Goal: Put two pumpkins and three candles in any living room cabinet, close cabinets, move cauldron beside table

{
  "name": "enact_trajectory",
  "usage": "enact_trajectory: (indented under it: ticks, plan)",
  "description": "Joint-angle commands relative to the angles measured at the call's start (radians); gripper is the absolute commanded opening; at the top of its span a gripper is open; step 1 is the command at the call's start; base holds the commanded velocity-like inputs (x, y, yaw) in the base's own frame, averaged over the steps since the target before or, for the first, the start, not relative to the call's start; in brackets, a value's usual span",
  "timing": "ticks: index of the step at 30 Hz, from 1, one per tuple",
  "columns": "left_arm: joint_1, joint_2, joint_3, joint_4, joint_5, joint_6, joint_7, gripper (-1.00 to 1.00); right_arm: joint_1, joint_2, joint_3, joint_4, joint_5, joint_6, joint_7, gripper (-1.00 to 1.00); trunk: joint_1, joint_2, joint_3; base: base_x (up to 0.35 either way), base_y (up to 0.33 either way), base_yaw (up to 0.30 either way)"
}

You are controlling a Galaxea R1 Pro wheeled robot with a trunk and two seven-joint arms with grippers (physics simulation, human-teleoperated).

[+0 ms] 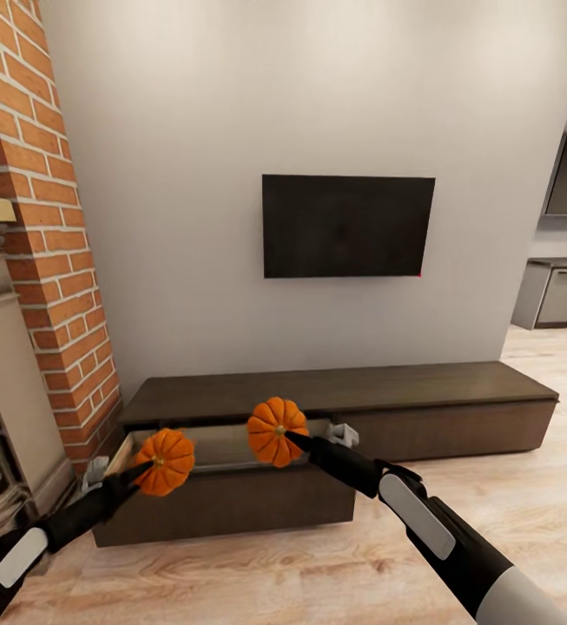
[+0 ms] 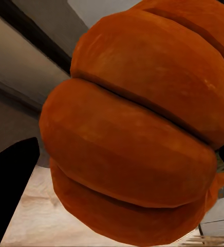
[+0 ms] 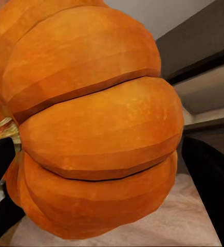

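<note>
Matt, ribbed orange pumpkins [image 1: 165, 461] [image 1: 273, 431]; dark-brown wood-grain cabinet [image 1: 439, 395] with satin slab top; pale wood plank floor [image 1: 526, 503]; rough red brick [image 1: 44, 217]; smooth matt grey wall [image 1: 231, 130]; black screen [image 1: 347, 226].

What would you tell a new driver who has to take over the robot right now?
Left gripper: shut on the left pumpkin.
Right gripper: shut on the right pumpkin.
Both pumpkins hang in front of the cabinet, whose left front is pulled open.
Done: pumpkins picked up, cabinet opened.
Left: drop both pumpkins inside, fetch three candles, close the cabinet, move the cauldron beside the table.
</note>
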Motion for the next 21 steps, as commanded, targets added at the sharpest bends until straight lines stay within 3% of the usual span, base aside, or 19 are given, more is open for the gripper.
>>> enact_trajectory:
  ticks: [1,3,5,9,13,15,21]
  plan:
    - [-0.001,-0.012,-0.004,-0.037,0.006,0.008,0.055,-1.0,-0.001,0.0,0.001,0.001,-0.012,-0.002,-0.014,-1.0,-0.004,0.007,0.002,0.0,0.0,0.0]
    - [-0.001,-0.041,-0.004,-0.133,0.007,0.024,0.166,-1.0,-0.001,0.002,0.001,0.026,-0.01,-0.022,-0.03,-1.0,-0.012,0.021,0.008,0.0,0.0,0.0]
    - [-0.001,-0.052,-0.005,-0.179,0.005,0.029,0.223,-1.0,-0.001,0.002,0.001,0.042,-0.007,-0.052,-0.034,-1.0,-0.019,0.035,0.015,0.0,0.0,0.0]
    - [-0.001,-0.058,-0.005,-0.205,0.002,0.031,0.261,-1.0,-0.001,0.0,0.0,0.047,-0.007,-0.085,-0.033,-1.0,-0.035,0.063,0.027,0.0,0.0,0.0]
    - [-0.001,-0.094,-0.006,-0.223,-0.006,0.027,0.402,-1.0,-0.001,0.001,0.001,0.046,-0.006,-0.201,-0.01,-1.0,-0.046,0.084,0.036,0.0,0.0,0.0]
    - [-0.001,-0.109,-0.005,-0.242,-0.019,0.024,0.479,-1.0,-0.001,0.002,0.002,0.052,-0.007,-0.219,-0.013,-1.0,-0.046,0.084,0.036,0.0,0.0,0.0]
    - [-0.001,-0.116,-0.01,-0.27,-0.033,0.02,0.531,-1.0,-0.001,0.003,0.001,0.079,-0.008,-0.233,-0.04,-1.0,-0.046,0.084,0.036,0.093,0.003,0.0]
